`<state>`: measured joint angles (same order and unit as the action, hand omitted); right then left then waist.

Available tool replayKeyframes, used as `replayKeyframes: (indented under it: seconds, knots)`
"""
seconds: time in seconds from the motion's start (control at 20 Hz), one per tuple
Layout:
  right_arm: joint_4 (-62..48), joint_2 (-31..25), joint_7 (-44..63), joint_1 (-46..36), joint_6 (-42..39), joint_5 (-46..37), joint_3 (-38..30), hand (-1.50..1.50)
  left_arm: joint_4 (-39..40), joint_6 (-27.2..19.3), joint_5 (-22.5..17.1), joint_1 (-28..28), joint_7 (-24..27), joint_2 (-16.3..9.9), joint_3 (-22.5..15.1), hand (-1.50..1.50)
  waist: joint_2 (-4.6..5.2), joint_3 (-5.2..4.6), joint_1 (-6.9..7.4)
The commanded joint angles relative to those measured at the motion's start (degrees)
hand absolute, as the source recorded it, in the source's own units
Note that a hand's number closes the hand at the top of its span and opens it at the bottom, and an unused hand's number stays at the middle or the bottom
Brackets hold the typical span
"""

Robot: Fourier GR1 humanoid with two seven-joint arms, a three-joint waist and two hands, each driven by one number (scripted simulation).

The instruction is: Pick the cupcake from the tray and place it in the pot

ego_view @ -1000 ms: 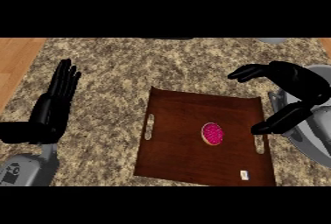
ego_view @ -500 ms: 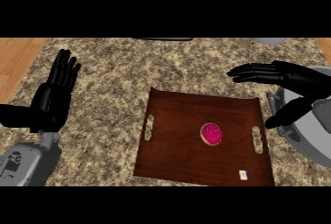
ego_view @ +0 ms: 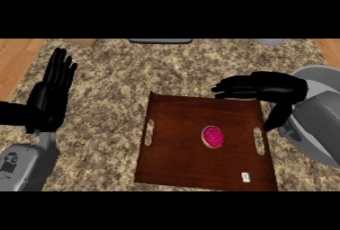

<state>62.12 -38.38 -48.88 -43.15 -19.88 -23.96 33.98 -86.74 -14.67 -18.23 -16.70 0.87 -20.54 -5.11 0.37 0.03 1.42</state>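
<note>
A cupcake point(ego_view: 212, 136) with pink frosting sits near the middle of a dark brown wooden tray point(ego_view: 179, 161) on the speckled counter. My right hand point(ego_view: 269, 90) hovers over the tray's far right corner, open, fingers stretched leftward and thumb hanging down; it is apart from the cupcake. A grey pot point(ego_view: 312, 74) shows at the right edge, largely hidden behind my right forearm. My left hand point(ego_view: 51, 92) rests open at the left, fingers up.
The tray has slot handles on its left point(ego_view: 149, 132) and right point(ego_view: 258, 141) sides and a small white tag point(ego_view: 246, 177) near its front right corner. Wooden floor point(ego_view: 16, 58) lies beyond the counter's left edge. Grey items sit along the far edge.
My right hand has moved left and lower over the tray's far right corner, nearer the cupcake. The left hand has shifted slightly up. The cupcake has not moved.
</note>
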Motion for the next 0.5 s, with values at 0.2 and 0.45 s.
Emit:
replayKeyframes:
  seconds: [0.2,0.45]
  knots:
    - [-10.2,5.9,-4.46,-1.29,-1.63,-7.81,3.26,-1.5,-1.02,1.14,1.0,2.28,0.15,1.21,0.75,0.0,-0.15,-0.01,-0.24]
    - [-9.93,8.17,-4.51,0.55,-1.22,-10.77,3.57,-1.5,-1.12,2.98,1.12,3.23,-0.1,0.11,3.15,0.0,-0.31,-0.03,-0.73]
